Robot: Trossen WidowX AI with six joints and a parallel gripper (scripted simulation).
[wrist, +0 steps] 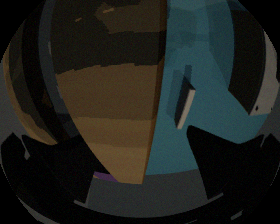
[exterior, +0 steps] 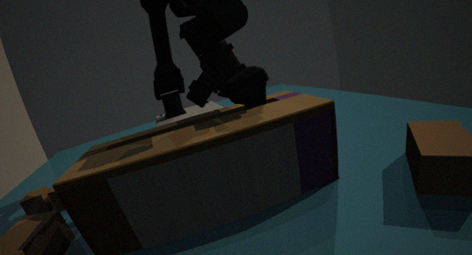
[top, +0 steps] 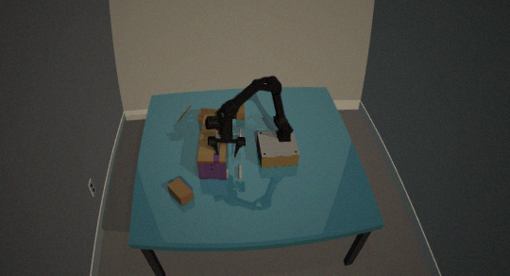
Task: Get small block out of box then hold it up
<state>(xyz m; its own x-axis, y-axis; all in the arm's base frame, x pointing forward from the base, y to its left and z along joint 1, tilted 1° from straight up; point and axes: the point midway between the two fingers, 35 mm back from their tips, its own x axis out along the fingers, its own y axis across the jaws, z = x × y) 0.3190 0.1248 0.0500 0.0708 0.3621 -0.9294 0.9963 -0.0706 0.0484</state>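
Open, empty hand (top: 227,145) hangs over the long box (top: 211,149) near its purple end (block hidden), box running toward the surface's back edge.

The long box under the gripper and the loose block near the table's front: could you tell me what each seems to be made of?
The long box looks like matte cardboard or wood: flat tan top, no shine, with a purple end. Its grey front panel seems a dull clear sheet, though that is hard to confirm. The loose block shows the same matte tan, probably wood or cardboard.
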